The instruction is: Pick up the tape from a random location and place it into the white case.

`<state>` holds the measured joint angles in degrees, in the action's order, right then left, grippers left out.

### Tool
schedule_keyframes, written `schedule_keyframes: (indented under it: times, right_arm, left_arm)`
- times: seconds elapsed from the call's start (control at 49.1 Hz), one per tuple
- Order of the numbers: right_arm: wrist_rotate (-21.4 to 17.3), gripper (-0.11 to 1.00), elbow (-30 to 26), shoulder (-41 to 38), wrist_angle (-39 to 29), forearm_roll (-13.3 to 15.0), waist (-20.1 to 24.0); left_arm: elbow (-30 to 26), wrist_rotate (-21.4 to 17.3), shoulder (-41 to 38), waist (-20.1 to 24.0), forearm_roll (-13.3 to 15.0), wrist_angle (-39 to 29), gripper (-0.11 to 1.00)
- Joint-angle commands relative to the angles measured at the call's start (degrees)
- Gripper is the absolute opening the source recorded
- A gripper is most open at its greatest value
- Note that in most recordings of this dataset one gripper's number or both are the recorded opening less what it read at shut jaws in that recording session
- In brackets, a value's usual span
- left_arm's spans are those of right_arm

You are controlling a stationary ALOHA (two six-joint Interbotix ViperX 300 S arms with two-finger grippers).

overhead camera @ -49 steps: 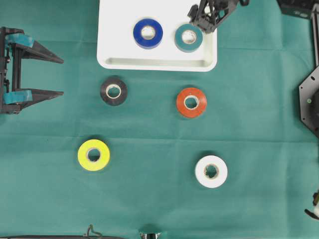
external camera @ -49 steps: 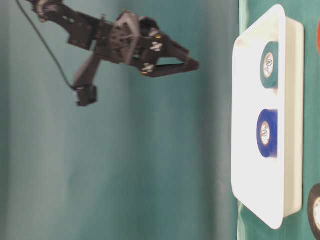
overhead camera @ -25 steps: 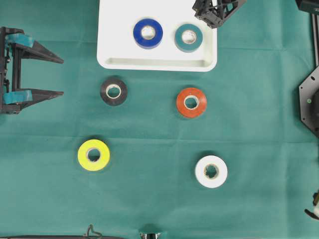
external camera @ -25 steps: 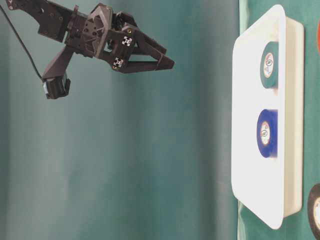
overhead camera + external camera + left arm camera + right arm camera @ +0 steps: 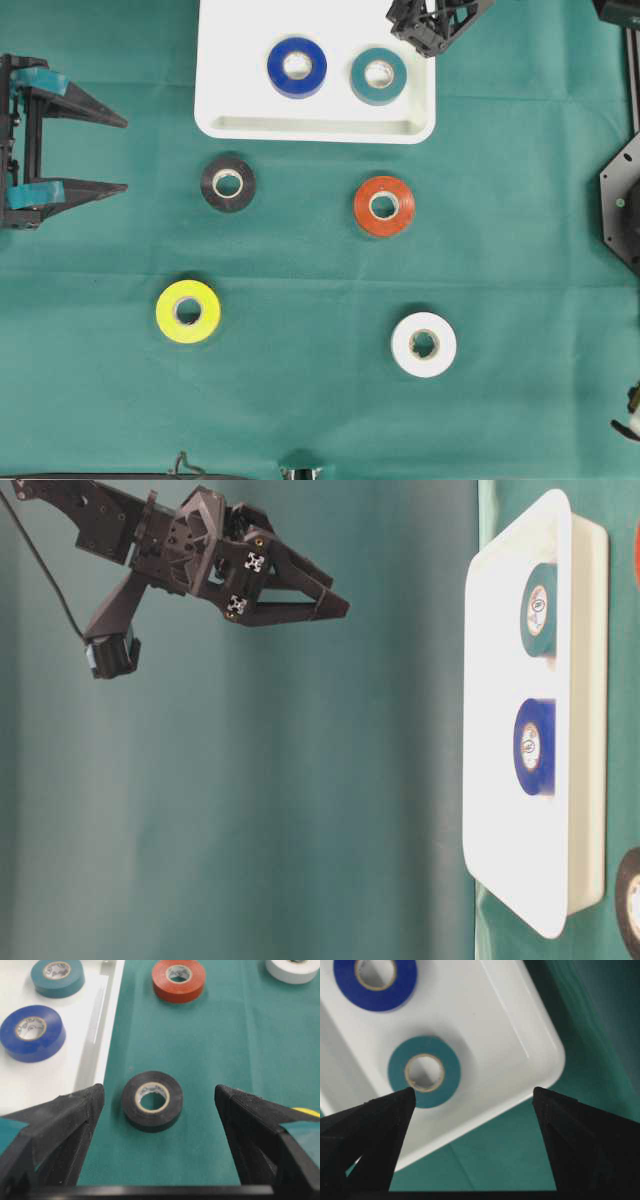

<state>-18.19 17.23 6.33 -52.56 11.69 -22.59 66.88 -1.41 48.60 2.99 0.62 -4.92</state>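
Observation:
The white case [image 5: 315,127] lies at the top centre of the green cloth and holds a blue tape [image 5: 297,67] and a teal tape [image 5: 378,76]. On the cloth outside it lie a black tape [image 5: 228,183], an orange tape [image 5: 384,206], a yellow tape [image 5: 188,311] and a white tape [image 5: 423,344]. My left gripper [image 5: 122,154] rests open at the left edge, the black tape [image 5: 150,1120] lying ahead between its fingers, untouched. My right gripper [image 5: 340,596] hangs open and empty high above the case's right corner [image 5: 520,1045], over the teal tape [image 5: 397,1072].
A black arm base [image 5: 622,205] stands at the right edge, with dark equipment [image 5: 600,12] at the top right corner. The green cloth [image 5: 300,400] covers the whole table.
My right gripper has lifted up and away from the case, leaving the teal tape lying in it, then held still. The left arm has not moved.

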Motion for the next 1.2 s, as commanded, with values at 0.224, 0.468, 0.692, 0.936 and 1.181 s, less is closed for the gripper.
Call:
schedule_keyframes:
  times: [0.224, 0.468, 0.692, 0.936, 1.181]
  right_arm:
    - [-0.1, 0.91, -1.4, 1.5, 3.4, 0.2, 11.3]
    - [-0.3, 0.91, -1.4, 1.5, 6.3, 0.2, 20.9]
    - [-0.4, 0.91, -1.3, 1.5, 6.8, 0.2, 22.6]
    - [-0.6, 0.91, -0.3, 3.3, 7.3, 0.2, 22.7]
    - [-0.6, 0.90, 5.4, 9.0, 12.7, 0.4, 22.6]
  left_arm:
    - [-0.9, 0.0, -0.2, 0.2, 0.1, 0.3, 0.99]
    - [-0.9, 0.0, -0.2, 0.1, 0.1, 0.3, 0.99]
    - [-1.0, 0.1, -0.2, 0.1, 0.1, 0.4, 0.99]
    - [-1.0, 0.1, -0.2, 0.1, 0.1, 0.4, 0.99]
    - [-1.0, 0.1, -0.1, 0.1, 0.1, 0.3, 0.99]
